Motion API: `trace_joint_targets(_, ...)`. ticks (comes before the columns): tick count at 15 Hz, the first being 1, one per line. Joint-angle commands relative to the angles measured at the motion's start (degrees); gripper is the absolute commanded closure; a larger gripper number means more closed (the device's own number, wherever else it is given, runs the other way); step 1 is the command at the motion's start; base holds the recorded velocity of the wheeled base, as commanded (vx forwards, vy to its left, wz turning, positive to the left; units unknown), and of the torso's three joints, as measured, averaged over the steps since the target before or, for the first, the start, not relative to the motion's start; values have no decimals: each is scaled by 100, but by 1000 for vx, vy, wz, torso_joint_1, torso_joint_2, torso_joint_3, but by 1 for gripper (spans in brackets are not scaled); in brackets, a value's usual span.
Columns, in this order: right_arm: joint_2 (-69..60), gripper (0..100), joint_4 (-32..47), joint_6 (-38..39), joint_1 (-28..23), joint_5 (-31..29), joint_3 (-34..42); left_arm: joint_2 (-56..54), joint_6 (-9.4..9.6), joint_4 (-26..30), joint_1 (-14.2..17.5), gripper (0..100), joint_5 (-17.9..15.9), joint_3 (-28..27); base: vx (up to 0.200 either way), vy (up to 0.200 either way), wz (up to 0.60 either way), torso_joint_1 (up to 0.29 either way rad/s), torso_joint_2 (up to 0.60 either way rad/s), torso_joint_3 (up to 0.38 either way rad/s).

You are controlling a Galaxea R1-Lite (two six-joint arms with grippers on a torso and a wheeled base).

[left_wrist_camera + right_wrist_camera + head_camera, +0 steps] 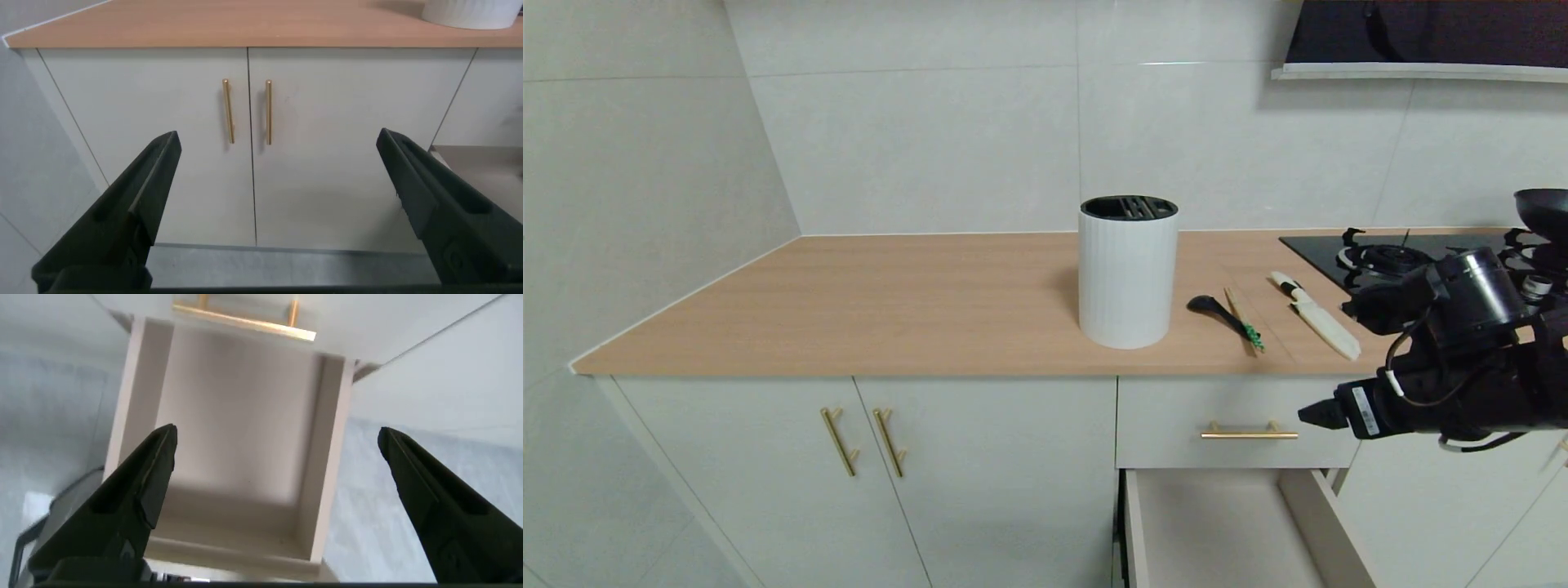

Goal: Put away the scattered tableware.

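Note:
On the wooden counter (890, 302) stands a white ribbed utensil holder (1128, 278) with a black slotted top. To its right lie a black spoon (1215, 310), a pair of chopsticks (1243, 320) and a cream-bladed knife (1316, 317). Below them a drawer (1217, 523) is pulled out with nothing inside. My right gripper (278, 506) hangs open over that drawer (237, 441), holding nothing; its arm (1445, 384) is in front of the counter's right end. My left gripper (278, 212) is open and empty, low down, facing the cabinet doors (245, 147).
A black gas stove (1388, 257) is set into the counter at the right, with a dark pan (1543, 208) on it. A shut drawer with a gold handle (1248, 433) sits above the open one. Two gold door handles (862, 441) stick out further left.

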Motion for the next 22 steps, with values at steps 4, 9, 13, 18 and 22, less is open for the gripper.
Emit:
trace_joint_targets(4,972,0,1203,131,19,21,-2614,1,-2,0,2,0,2,0,0,0,0,0,0,0)
trace_joint_targets(9,1868,0,1273,993,151,-23,-3423,1,-2,0,2,0,2,0,0,0,0,0,0,0)
trace_joint_targets(13,2211,0,1440,1203,274,-111,-3643,1,-2,0,2,0,2,0,0,0,0,0,0,0)
trace_joint_targets(18,2756,0,1405,1432,247,-401,-4056,1,-2,0,2,0,11,0,0,0,0,0,0,0)
trace_joint_targets(22,3046,0,1405,1599,186,-427,-4320,1,-2,0,2,0,2,0,0,0,0,0,0,0)
